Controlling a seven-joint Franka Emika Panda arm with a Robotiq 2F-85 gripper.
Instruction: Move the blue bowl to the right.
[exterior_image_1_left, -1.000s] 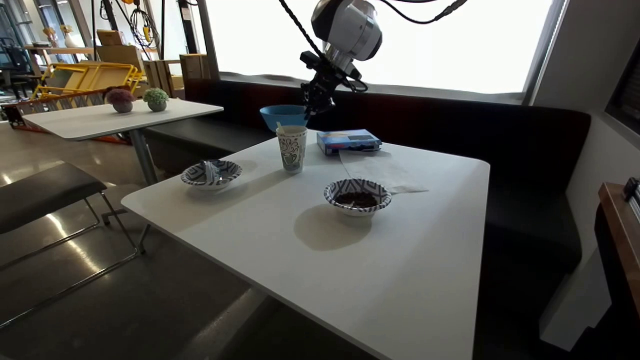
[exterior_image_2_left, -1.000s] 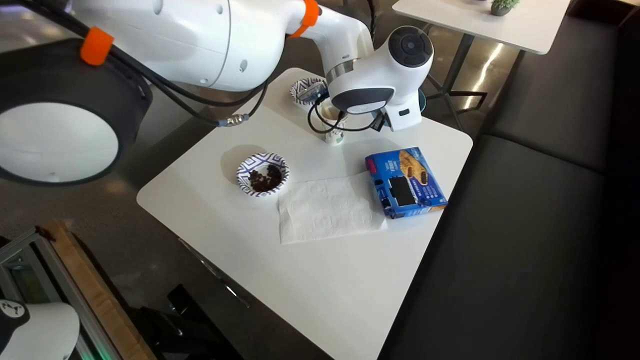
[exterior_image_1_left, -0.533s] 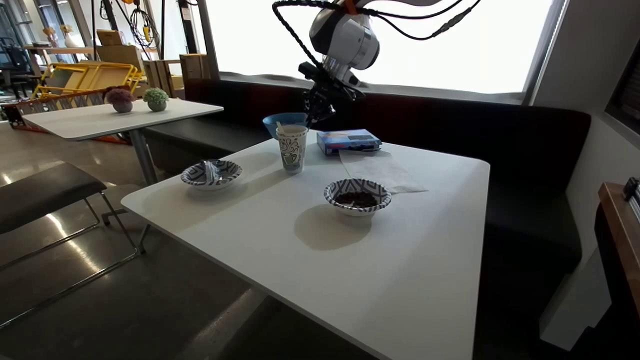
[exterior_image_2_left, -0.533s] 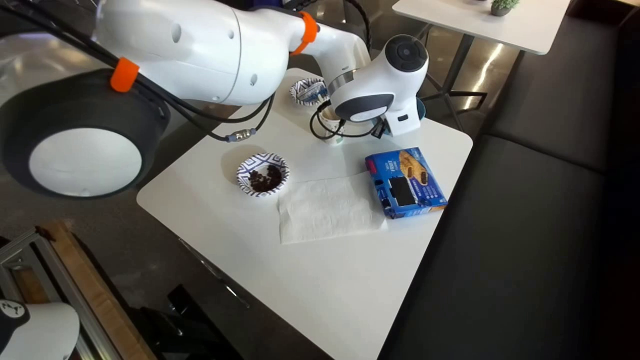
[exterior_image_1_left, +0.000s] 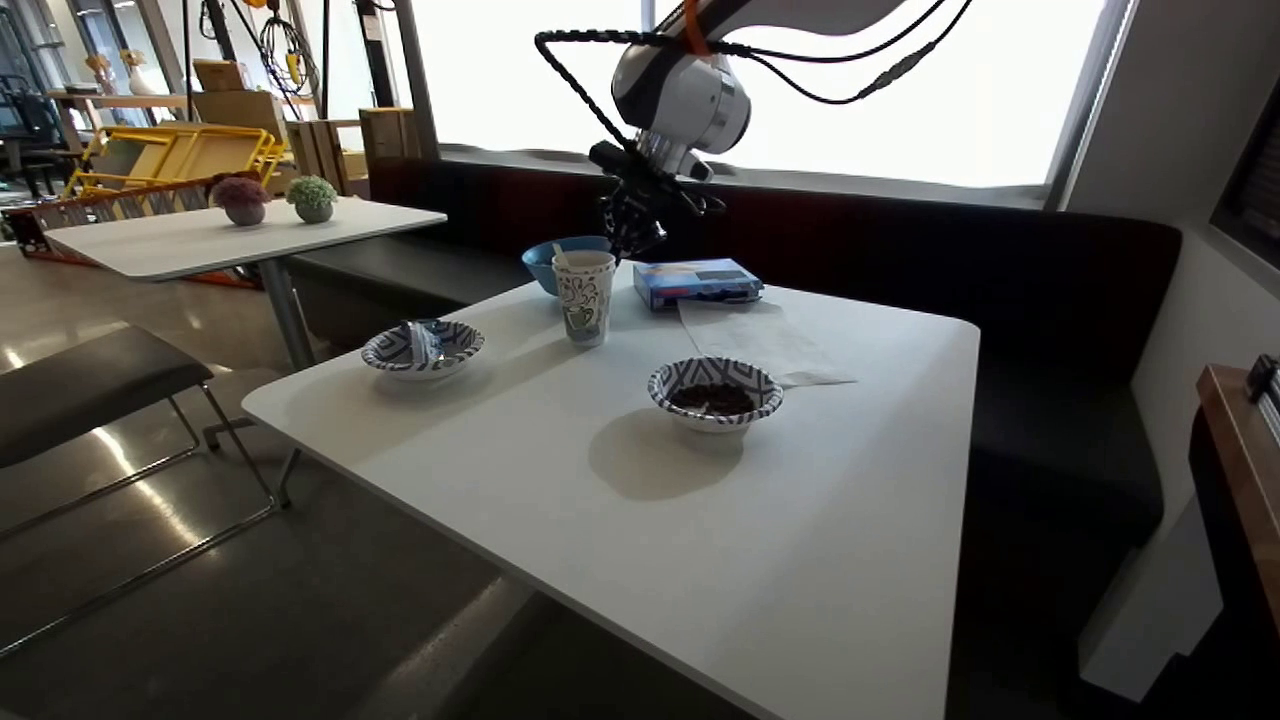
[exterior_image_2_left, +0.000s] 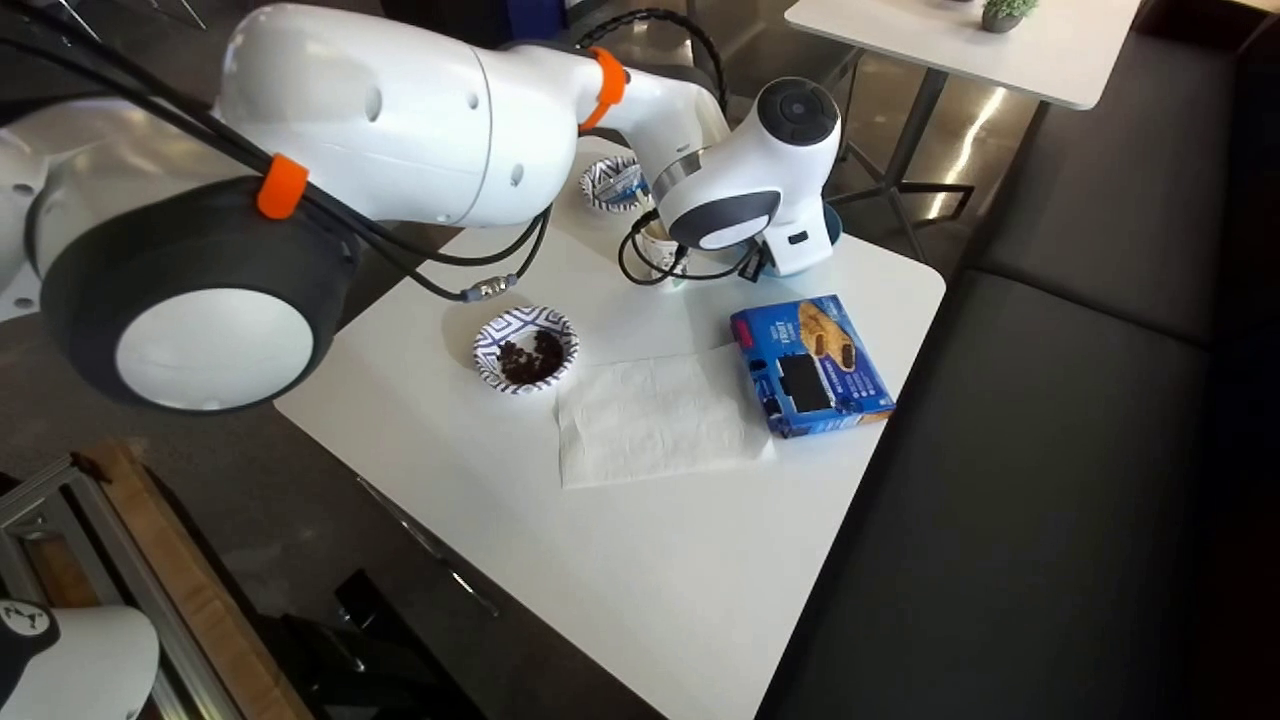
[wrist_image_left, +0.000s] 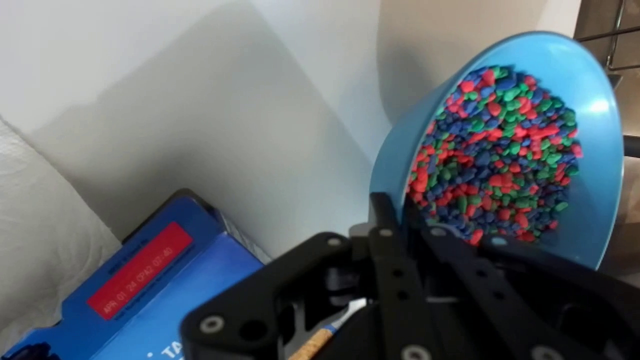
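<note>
The blue bowl is at the far corner of the white table in an exterior view, partly behind the paper cup. In an exterior view only a sliver of it shows beside the arm. In the wrist view the bowl holds red, green and blue pebbles and appears tilted. My gripper is shut on the bowl's near rim, one finger inside and one outside. It also shows in an exterior view, beside the bowl's right edge. I cannot tell whether the bowl's base touches the table.
The paper cup stands close to the bowl. A blue box and a paper towel lie nearby. Two patterned bowls, one with a wrapper and one with dark bits, stand on the table.
The blue bowl has come down toward the table with my gripper on its rim. The arm has lowered and shifted slightly. The other objects have not moved.
</note>
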